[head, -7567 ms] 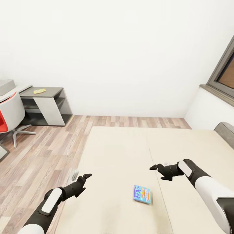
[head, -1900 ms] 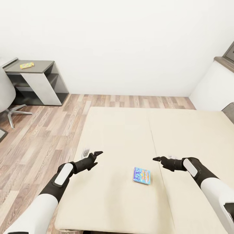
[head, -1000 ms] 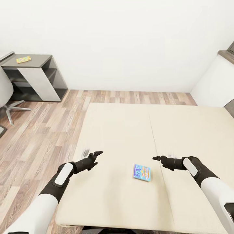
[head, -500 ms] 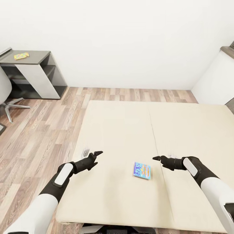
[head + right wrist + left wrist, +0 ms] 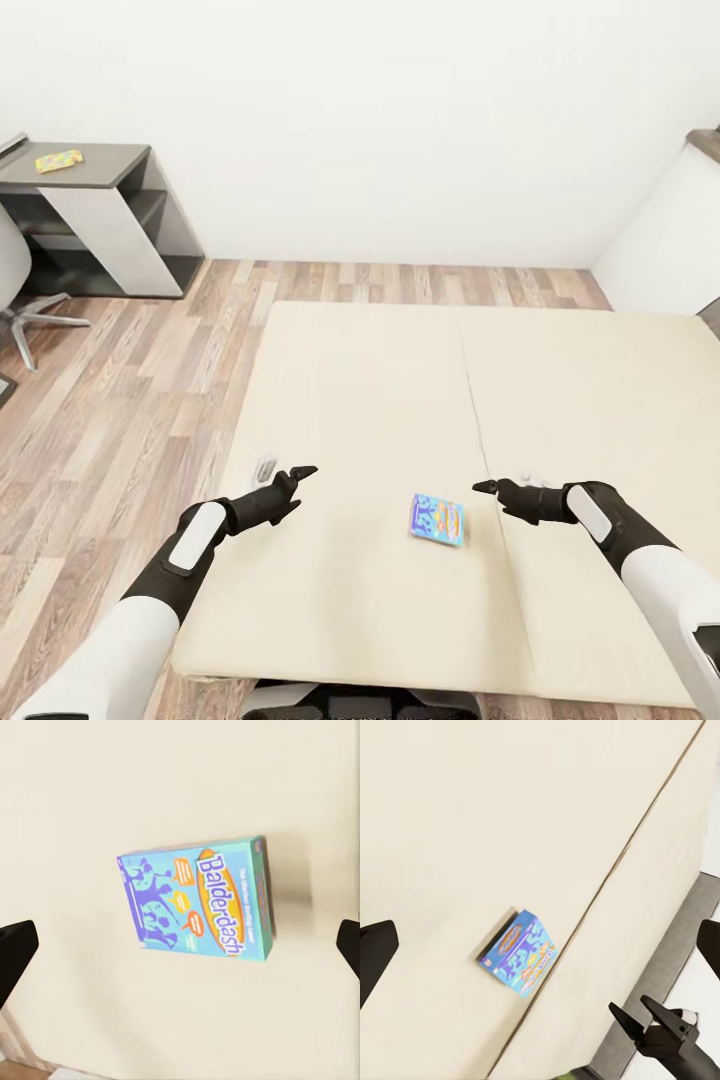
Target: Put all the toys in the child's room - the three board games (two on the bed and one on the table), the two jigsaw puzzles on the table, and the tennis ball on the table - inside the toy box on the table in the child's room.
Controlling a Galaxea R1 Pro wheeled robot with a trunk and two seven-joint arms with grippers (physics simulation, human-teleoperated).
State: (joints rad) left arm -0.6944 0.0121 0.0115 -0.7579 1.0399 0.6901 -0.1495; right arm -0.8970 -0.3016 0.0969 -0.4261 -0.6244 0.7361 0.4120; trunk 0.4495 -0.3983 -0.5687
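A blue board game [image 5: 437,518] marked "Balderdash" lies flat on the beige bed [image 5: 380,400], near its front edge. My left gripper [image 5: 293,488] hovers open to the box's left. My right gripper [image 5: 488,494] hovers open to its right. Neither touches it. The left wrist view takes in the same board game [image 5: 519,952] with the right gripper [image 5: 660,1031] beyond it. The right wrist view looks straight down on the board game [image 5: 199,907]. A colourful jigsaw puzzle [image 5: 57,160] lies on the dark grey cabinet [image 5: 110,165] at the far left. The toy box and tennis ball are out of view.
Wooden floor [image 5: 120,400] runs between the bed and the cabinet. A swivel chair [image 5: 12,290] stands at the left edge. A sliver of the table [image 5: 8,145] shows beside the cabinet. A white wall ledge [image 5: 670,240] closes the right side.
The whole view has shifted, so the camera moved: the bed's front edge and my base now show at the bottom. Both arms have shifted, and the board game keeps its place.
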